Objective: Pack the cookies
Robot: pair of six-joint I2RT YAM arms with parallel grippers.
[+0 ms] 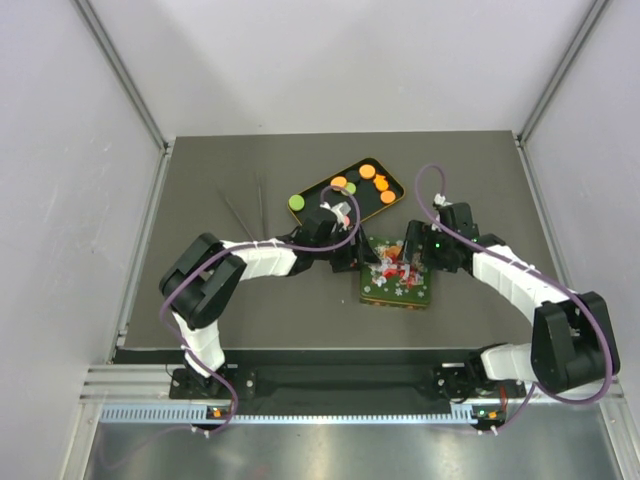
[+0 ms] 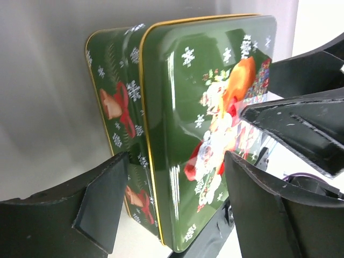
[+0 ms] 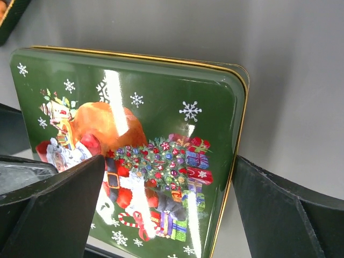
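Observation:
The cookies (image 1: 367, 171) are small orange and green discs lying in a shallow black tin tray with a gold rim (image 1: 330, 181) at the back middle; one green disc (image 1: 297, 202) lies at its left end. A green Christmas tin lid (image 1: 396, 285) lies in front of the tray. My left gripper (image 1: 360, 262) is open at the lid's left edge, its fingers either side of a lid corner (image 2: 183, 107). My right gripper (image 1: 414, 260) is open over the lid's far right part (image 3: 161, 97), its fingers straddling a corner.
Two thin dark sticks (image 1: 262, 205) lie on the dark mat (image 1: 200, 190) at the back left. Grey walls close in the left, right and back sides. The tray's corner shows at the top left of the right wrist view (image 3: 6, 13).

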